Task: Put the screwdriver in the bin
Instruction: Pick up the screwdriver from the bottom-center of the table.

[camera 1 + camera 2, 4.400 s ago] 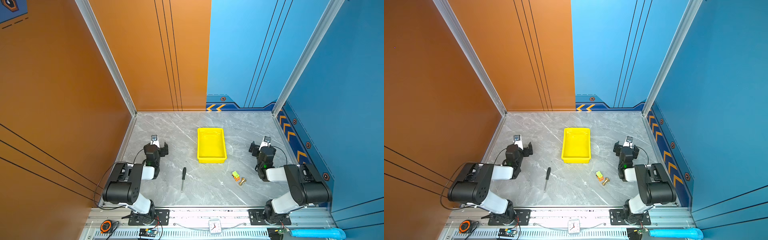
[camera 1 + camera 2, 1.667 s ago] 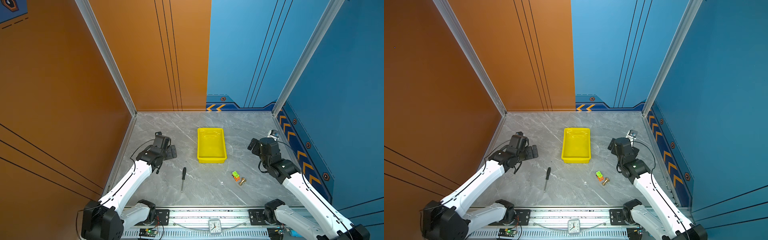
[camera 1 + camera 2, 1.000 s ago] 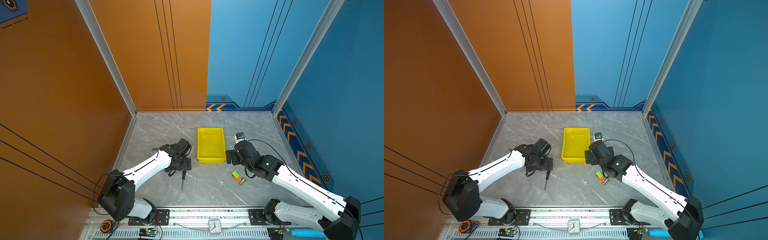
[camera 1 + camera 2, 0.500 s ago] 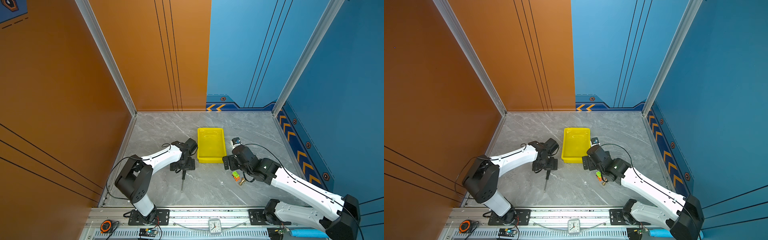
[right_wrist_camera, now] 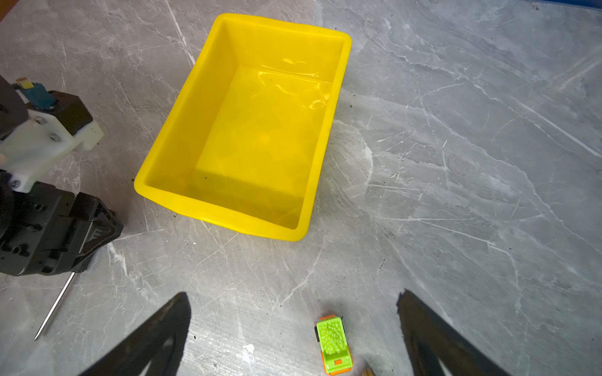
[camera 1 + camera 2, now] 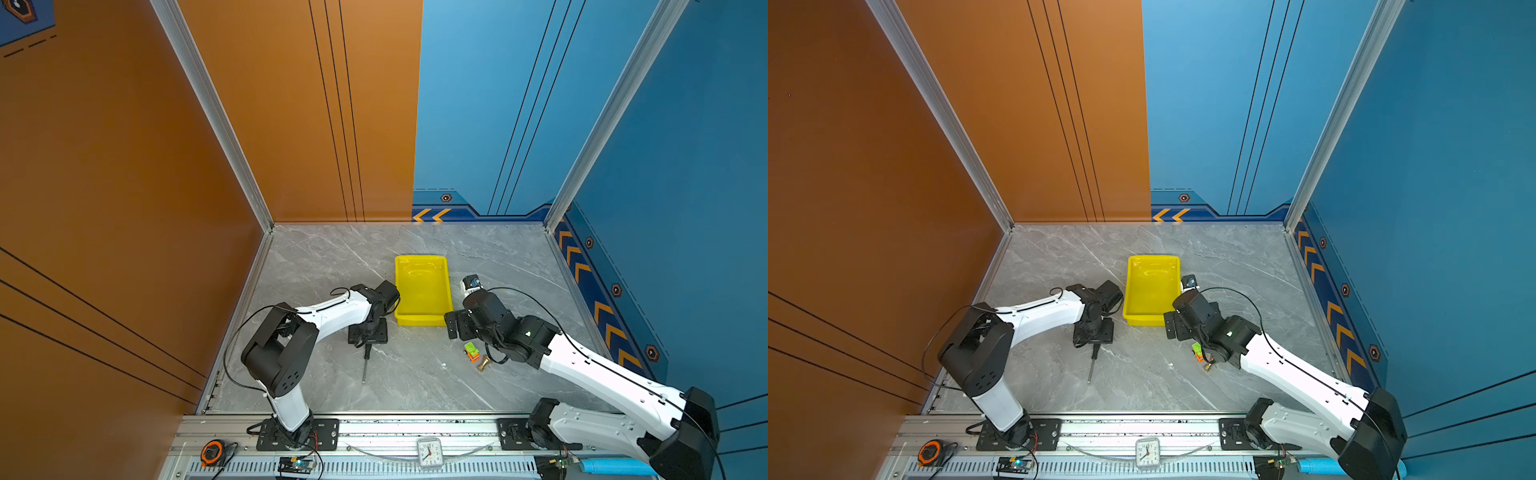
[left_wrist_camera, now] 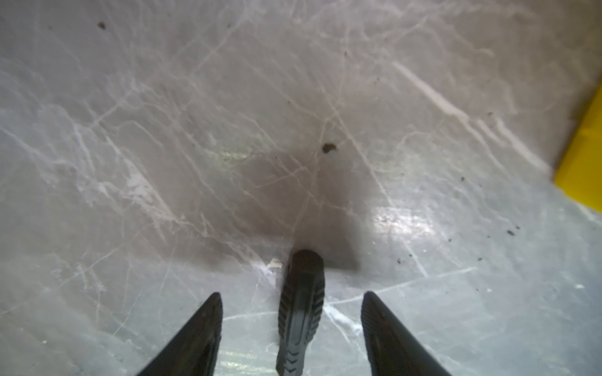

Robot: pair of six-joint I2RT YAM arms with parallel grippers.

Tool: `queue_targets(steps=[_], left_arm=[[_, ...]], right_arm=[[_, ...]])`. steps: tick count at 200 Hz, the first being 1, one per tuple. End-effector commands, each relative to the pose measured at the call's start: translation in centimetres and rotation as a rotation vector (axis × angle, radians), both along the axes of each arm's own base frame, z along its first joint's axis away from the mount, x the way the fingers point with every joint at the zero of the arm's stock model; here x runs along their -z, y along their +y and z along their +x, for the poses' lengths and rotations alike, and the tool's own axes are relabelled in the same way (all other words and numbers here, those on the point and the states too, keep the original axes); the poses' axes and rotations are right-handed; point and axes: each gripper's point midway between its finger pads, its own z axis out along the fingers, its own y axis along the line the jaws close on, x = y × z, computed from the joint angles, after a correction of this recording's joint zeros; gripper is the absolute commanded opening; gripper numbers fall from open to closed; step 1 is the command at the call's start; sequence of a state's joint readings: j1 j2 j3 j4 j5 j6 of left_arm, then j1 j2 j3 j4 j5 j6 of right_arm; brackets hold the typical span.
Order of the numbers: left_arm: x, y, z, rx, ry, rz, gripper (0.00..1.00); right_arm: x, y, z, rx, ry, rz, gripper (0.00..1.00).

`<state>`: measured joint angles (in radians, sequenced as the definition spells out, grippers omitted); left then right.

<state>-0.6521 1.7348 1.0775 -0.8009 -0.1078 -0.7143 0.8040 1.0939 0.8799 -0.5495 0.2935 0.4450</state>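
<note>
Screwdriver with black ribbed handle and thin silver shaft (image 7: 301, 309) lies flat on the grey marble tabletop (image 7: 163, 130), handle between the left gripper's (image 7: 291, 294) parted jaws, untouched, apparently lined up for a pinch. Beyond, the shallow bright yellow plastic bin (image 5: 195, 107) sits empty, the right gripper (image 5: 293, 293) beside it, jaws wide, holding nothing.

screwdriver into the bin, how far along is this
Done: the left gripper is placed at the screwdriver, one finger either side of its black handle. In hand: the grasp; gaps show on both sides, so nothing is held yet. Left: close, lift, and carry it to the bin, which is empty. The screwdriver lies on the table.
</note>
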Motion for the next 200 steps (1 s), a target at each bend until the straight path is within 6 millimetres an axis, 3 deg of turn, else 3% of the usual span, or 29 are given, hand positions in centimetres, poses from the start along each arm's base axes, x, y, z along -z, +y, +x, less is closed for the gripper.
queue_targets(steps=[1,135,169,200], left_arm=[[0.7,0.2,-0.2,-0.005,-0.004,0.028,0.63],[2.1,-0.7,-1.5,-0.014,-0.002,0.057,0.17],[1.0,-0.7,-1.2,-0.018,-0.028,0.036,0.09],[-1.5,-0.7,-0.5,-0.012,-0.080,0.018,0.07]], right_arm=[[-0.1,-0.3,0.1,0.001,-0.010,0.007,1.00],[0.4,-1.1,1.0,-0.012,-0.020,0.011,1.00],[0.3,-0.8,1.3,-0.017,-0.021,0.029,1.00],[-0.3,-0.6,1.4,-0.033,-0.044,0.050,1.00]])
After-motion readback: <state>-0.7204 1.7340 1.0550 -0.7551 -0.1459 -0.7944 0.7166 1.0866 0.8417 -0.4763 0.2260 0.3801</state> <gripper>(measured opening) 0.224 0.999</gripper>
